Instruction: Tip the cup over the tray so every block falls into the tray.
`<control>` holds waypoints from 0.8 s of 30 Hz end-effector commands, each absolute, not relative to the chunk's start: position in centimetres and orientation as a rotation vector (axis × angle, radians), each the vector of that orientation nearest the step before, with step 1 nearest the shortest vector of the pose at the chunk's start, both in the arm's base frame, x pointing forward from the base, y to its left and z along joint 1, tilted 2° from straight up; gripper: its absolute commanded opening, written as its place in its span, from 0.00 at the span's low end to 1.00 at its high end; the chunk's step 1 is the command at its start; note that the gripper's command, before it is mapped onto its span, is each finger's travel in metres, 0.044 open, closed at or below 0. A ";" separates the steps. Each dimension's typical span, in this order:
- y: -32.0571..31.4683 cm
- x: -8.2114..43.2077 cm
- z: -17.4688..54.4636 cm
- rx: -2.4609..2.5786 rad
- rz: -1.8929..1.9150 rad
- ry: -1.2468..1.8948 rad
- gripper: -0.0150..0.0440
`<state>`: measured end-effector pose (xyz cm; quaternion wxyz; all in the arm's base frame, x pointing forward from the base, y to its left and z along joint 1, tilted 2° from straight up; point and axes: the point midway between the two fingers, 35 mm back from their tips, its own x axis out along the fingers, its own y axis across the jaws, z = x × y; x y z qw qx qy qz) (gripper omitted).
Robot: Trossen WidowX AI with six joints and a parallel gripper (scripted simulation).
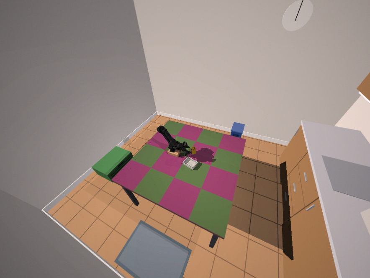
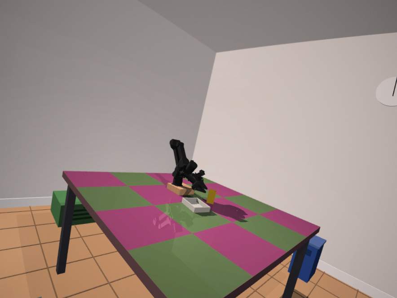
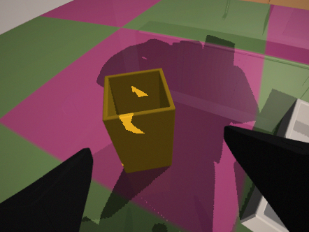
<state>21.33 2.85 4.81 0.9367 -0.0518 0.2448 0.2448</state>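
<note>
Jaws spread wide and empty, the black end effector [image 1: 188, 148] [image 2: 206, 189] [image 3: 159, 142] faces the upright square yellow cup [image 1: 193, 150] [image 2: 211, 196] [image 3: 148, 141], apparently aligned to straddle its walls.

Light is moderate, throwing hard-edged arm shadows past the cup [image 1: 193, 150] [image 2: 211, 196] [image 3: 147, 140] on the side away from the arm [image 1: 168, 140] [image 2: 181, 160], with orange sunlit patches on the cup's shaded walls and pale, glassy reflections across the tabletop beyond it.
</note>
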 end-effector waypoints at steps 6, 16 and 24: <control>3.2 22.1 4.2 -0.111 0.502 0.494 1.00; 3.9 23.4 3.5 -0.109 0.503 0.494 1.00; 4.5 24.3 2.9 -0.111 0.503 0.492 1.00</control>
